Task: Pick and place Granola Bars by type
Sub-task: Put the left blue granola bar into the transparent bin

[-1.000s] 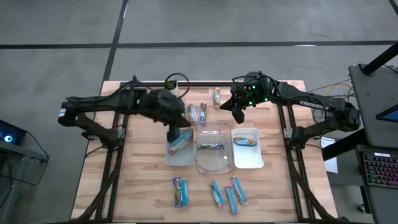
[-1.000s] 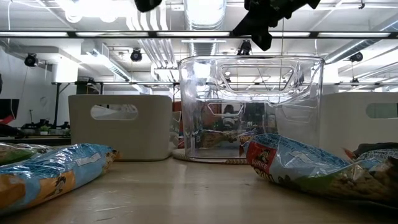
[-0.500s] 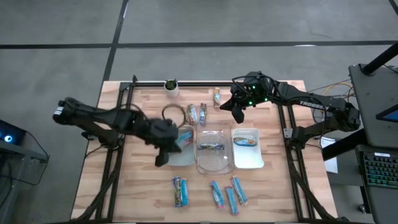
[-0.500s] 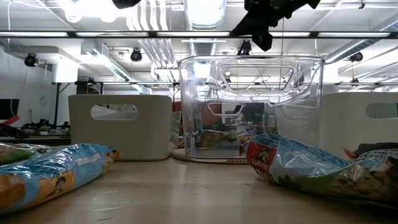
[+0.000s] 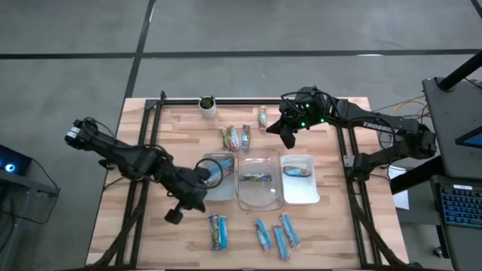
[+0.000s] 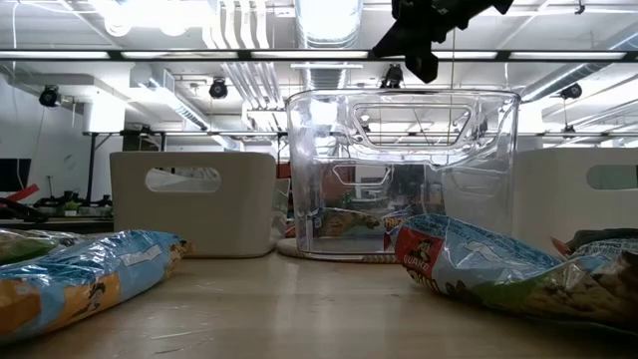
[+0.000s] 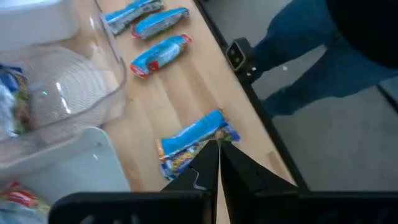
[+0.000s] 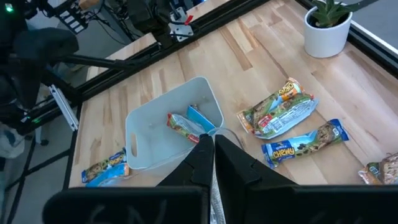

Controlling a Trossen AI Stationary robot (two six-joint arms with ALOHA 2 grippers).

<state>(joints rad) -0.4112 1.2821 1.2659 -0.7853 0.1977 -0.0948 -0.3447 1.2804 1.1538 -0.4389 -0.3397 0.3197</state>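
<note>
- Granola bars lie in three groups on the wooden table (image 5: 331, 226): five loose bars (image 5: 256, 232) at the near edge, four loose bars (image 5: 242, 132) at the far side between the plant pot (image 5: 207, 105) and the trays, and a few already dropped into the trays.
- Trays sit in a row mid-table: the left tray (image 5: 217, 181) holds a blue and a brown-orange wrapper, the clear middle tray (image 5: 259, 181) one bar, and the right tray (image 5: 300, 179) one blue bar.
- Left gripper (image 5: 175, 217) is clenched with nothing in it, just off the left tray's near corner; its wrist view looks down on a blue bar (image 7: 198, 142) lying right past the fingertips.
- Right gripper (image 5: 288, 138) is also shut and empty, hanging above the far side of the table beyond the right tray.
- Risk: fingers must open before any descent; pressed down closed, they would likely shove the slick wrapper along the wood.
- Risk: the near bars lie close together, so a wide grasp could catch two at once.
- Risk: blue wrappers look much alike, and the left tray already seems to mix kinds, so a bar could land in the wrong tray.
- Risk: the left arm swinging back could clip the left tray's rim and shift it.
</note>
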